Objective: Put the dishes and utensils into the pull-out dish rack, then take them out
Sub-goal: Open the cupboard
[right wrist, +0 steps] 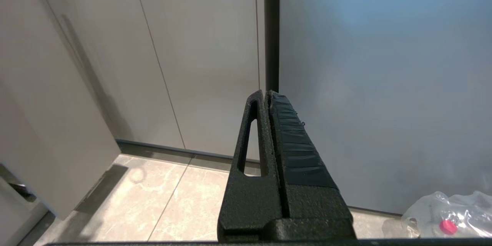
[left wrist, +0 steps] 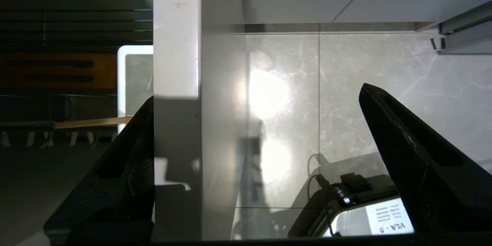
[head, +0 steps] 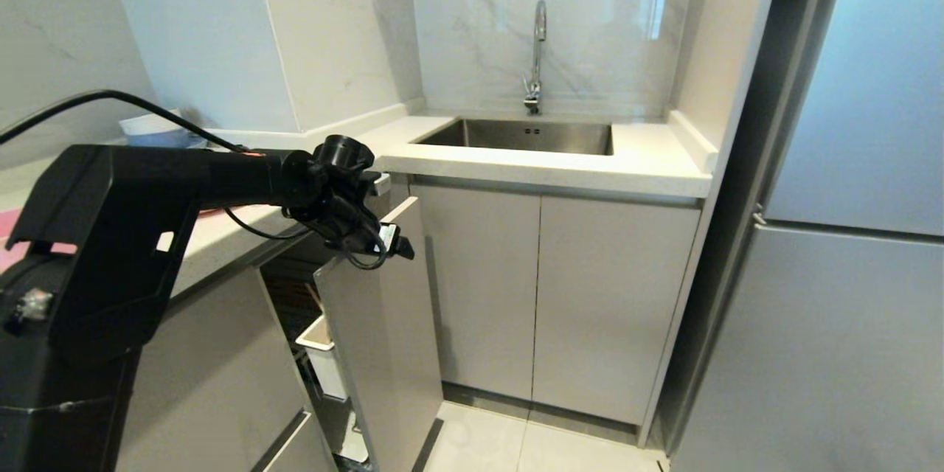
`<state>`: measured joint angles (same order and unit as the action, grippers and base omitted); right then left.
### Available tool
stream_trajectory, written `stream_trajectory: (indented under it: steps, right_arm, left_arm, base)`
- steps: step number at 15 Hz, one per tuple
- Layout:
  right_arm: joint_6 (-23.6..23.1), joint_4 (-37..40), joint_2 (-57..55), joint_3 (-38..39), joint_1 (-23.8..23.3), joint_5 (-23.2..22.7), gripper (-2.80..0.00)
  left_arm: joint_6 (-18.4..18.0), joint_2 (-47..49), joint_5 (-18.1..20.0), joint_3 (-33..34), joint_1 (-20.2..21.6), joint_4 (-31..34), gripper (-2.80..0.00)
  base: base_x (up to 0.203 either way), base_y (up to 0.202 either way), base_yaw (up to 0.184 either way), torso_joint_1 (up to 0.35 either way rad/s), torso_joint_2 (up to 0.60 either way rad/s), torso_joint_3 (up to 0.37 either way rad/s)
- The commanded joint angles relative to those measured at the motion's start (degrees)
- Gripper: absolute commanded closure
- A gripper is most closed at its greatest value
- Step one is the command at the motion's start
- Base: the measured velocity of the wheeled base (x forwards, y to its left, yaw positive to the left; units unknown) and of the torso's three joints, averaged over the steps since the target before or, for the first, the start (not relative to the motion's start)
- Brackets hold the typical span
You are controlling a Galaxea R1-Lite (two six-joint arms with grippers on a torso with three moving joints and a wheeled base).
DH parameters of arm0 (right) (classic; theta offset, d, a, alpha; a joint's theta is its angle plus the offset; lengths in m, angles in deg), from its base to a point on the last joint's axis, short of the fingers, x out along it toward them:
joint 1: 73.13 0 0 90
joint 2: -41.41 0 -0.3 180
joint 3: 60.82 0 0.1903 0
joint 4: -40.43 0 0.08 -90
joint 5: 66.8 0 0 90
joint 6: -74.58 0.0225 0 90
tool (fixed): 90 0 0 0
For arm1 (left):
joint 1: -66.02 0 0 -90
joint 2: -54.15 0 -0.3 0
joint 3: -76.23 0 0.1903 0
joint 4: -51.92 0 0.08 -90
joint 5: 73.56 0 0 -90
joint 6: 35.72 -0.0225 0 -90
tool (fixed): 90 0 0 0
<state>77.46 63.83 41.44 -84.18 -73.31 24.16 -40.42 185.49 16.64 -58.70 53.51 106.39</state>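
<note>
Below the worktop's front edge, left of the sink cabinet, the pull-out dish rack (head: 324, 354) stands part-way out, its white utensil caddy (head: 318, 343) behind the narrow cabinet front (head: 380, 354). The left tool (left wrist: 253, 150) straddles that front's top edge, fingers wide apart. The step looks like sliding the rack; one finger hooked behind the front is already pulling it out. The right tool (right wrist: 269, 98), fingers together, hangs near the floor.

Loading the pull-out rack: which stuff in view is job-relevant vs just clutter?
Job:
- pull-out dish rack, partly out
- white utensil caddy
- chopsticks, leaning in the caddy
- left end effector, open astride the cabinet front's top edge

Clutter:
- sink
- faucet
- fridge
- plastic bag
</note>
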Motion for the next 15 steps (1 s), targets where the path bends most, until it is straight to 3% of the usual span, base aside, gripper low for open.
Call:
stream_trajectory:
  steps: [1, 8, 15]
  right_arm:
    - [0.02, -0.01, -0.02, 0.09, 0.01, 0.0, 0.0]
    - [0.02, -0.02, -0.02, 0.09, 0.01, 0.0, 0.0]
    - [0.02, -0.02, -0.02, 0.09, 0.01, 0.0, 0.0]
  left_arm:
    - [0.19, -0.37, 0.06, 0.04, -0.83, 0.27, -2.8]
    - [6.13, -0.65, -0.11, 0.2, -6.19, 0.53, -2.8]
    - [9.46, -2.02, -0.33, 0.28, -11.44, 2.45, -2.8]
  base:
    - [0.0, 0.0, 0.0, 0.0, 0.0, 0.0]
    - [0.0, 0.0, 0.0, 0.0, 0.0, 0.0]
    - [0.0, 0.0, 0.0, 0.0, 0.0, 0.0]
